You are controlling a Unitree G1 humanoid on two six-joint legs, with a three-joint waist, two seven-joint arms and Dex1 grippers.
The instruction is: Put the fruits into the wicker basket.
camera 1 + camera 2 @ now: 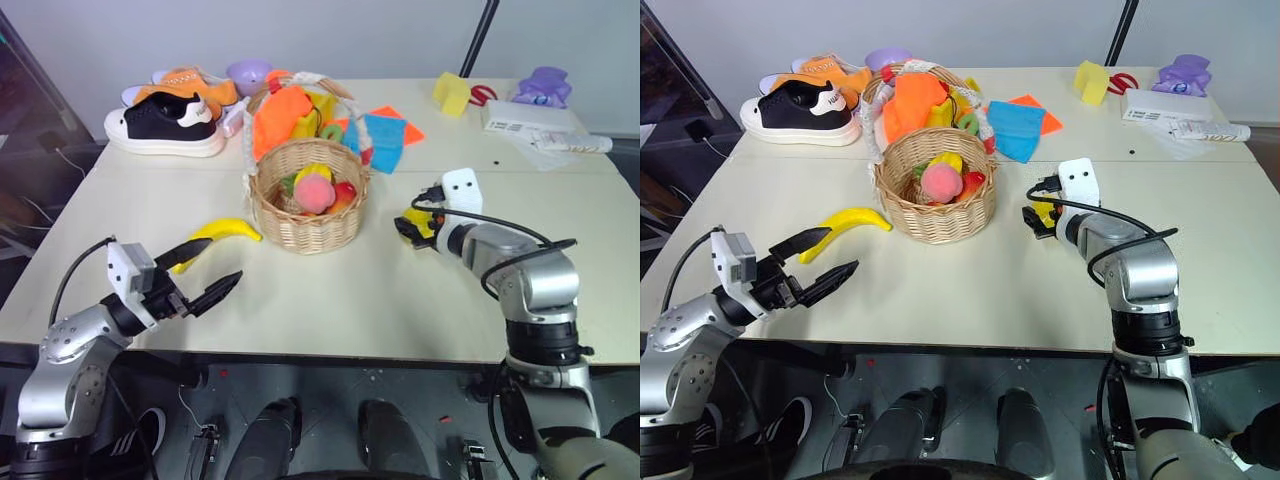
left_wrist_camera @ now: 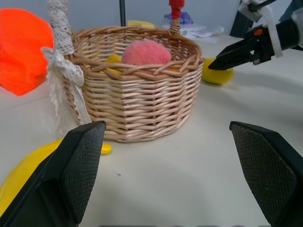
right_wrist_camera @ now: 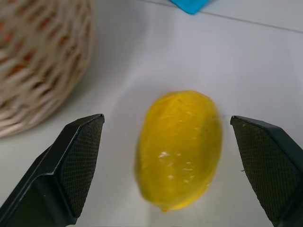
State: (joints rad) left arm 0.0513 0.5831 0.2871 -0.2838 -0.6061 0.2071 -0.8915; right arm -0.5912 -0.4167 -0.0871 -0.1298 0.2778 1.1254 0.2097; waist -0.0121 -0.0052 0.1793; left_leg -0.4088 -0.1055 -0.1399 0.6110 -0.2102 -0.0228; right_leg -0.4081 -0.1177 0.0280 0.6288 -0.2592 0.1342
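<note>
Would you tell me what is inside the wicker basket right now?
Inside the wicker basket lie a pink peach, a red piece and something yellow behind the peach. Anything beneath them is covered.

No legible text, labels or numbers — none readable anywhere

A pale, flat-topped table (image 1: 330, 300) carries everything. Along its far edge on the robot's left, a black sneaker with a white sole (image 1: 167, 125) lies in front of an orange sneaker (image 1: 188, 85), with a small purple bowl (image 1: 248, 72) just behind them. Bright orange (image 1: 280, 115) and blue felt cloths (image 1: 383, 140) lie near the middle. Toward the far right sit a yellow cube-shaped block (image 1: 451, 93), red-handled scissors (image 1: 483, 95), a purple plastic toy (image 1: 542, 86) and a flat white box (image 1: 525, 117).
</note>
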